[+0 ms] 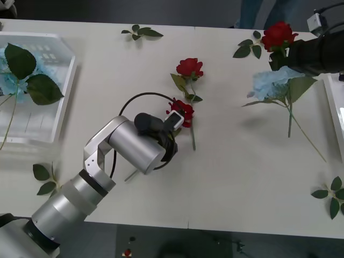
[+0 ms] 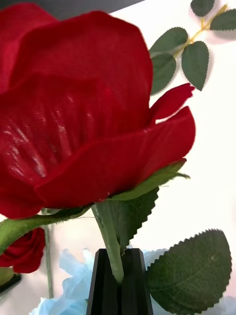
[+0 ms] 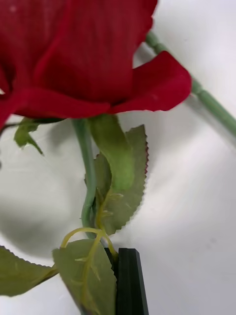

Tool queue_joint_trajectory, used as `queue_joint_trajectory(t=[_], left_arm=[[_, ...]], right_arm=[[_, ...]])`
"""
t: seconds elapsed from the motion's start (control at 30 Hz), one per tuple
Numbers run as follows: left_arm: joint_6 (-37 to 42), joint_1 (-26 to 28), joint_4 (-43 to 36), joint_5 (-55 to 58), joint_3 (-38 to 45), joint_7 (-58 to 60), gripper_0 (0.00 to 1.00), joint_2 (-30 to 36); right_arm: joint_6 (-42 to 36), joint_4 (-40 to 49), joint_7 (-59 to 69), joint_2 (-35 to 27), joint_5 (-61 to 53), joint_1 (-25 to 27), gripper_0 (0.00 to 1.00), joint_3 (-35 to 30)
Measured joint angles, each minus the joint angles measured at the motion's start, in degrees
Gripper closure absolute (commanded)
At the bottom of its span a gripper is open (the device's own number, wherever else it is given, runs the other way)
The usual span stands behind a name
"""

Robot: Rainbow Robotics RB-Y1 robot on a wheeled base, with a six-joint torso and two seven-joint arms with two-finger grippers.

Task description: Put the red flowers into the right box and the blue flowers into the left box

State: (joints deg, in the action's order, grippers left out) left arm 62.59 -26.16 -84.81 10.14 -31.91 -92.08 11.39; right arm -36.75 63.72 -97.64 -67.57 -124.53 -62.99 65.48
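two pincers, two roses

white counter [image 1: 236,177] strewn with artificial flowers. left pincer [image 3: 125,275], black fingers closed on the thin green stem of a deep-red fabric rose [image 1: 184,112] at mid-counter; a second red rose [image 1: 190,67] lies just beyond. right pincer [image 2: 120,280], at the far right, clamps the stem of another red rose [image 1: 279,34] above a pale blue hydrangea cluster [image 1: 273,83]. the slotted white plastic tray [image 1: 59,102] at left holds a blue cluster [image 1: 9,80].

Front camera looks down on the table [image 1: 226,177] from above; both wrist cameras sit very close to roses.
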Motion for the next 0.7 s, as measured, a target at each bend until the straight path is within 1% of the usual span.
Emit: queue_joint_trajectory(t=[0.1,0.23,0.27,0.3,0.33,0.37,0.43,0.47,0.53,0.57,0.6,0.7], left_arm=[[0.64,1.45,-2.23,2.01,1.96,0.0,1.0,1.47],[5.41,3.75,-7.52,5.37,5.35,0.0,1.0,4.25],[6.43,4.25,-8.79,5.53,6.06,0.0,0.99,4.92],[7.05,4.63,-9.72,5.5,6.55,0.0,0.95,5.5],[7.42,4.89,-10.35,5.49,6.86,0.0,0.82,6.09],[7.62,4.98,-10.6,5.48,6.96,0.0,0.74,6.61],[7.66,4.99,-10.59,5.45,6.94,0.0,0.38,7.29],[7.66,4.99,-10.59,5.36,6.94,0.0,0.32,7.47],[7.66,4.99,-10.59,4.87,6.94,0.0,0.26,7.51],[7.66,4.99,-10.59,4.67,6.94,0.0,0.22,7.51],[7.66,4.99,-10.59,4.63,6.94,0.0,0.17,7.51],[7.65,4.99,-10.59,4.63,6.93,0.0,0.13,7.5]], right_arm=[[1.72,0.21,0.0,1.42,1.39,1.51,1.0,0.0],[3.91,-1.19,0.0,5.42,7.76,2.95,1.0,0.0],[4.07,-1.97,0.0,6.57,9.06,3.16,1.0,-0.01],[3.99,-2.74,0.0,7.68,10.15,3.25,1.0,-0.01],[3.91,-3.6,0.0,8.8,11.44,3.26,1.0,-0.01],[3.91,-4.53,0.0,9.83,12.99,3.25,1.0,-0.01],[3.93,-5.97,0.01,11.57,15.16,3.25,0.99,-0.01],[3.96,-6.69,0.01,12.26,15.84,3.25,0.8,-0.01],[4.2,-7.77,0.01,13.23,16.32,3.25,0.17,-0.01],[4.51,-8.2,0.01,13.54,16.32,3.25,0.0,-0.01],[4.78,-8.52,0.01,13.72,16.32,3.25,0.0,-0.01],[4.91,-8.85,0.01,13.72,16.32,3.25,0.0,-0.01]])
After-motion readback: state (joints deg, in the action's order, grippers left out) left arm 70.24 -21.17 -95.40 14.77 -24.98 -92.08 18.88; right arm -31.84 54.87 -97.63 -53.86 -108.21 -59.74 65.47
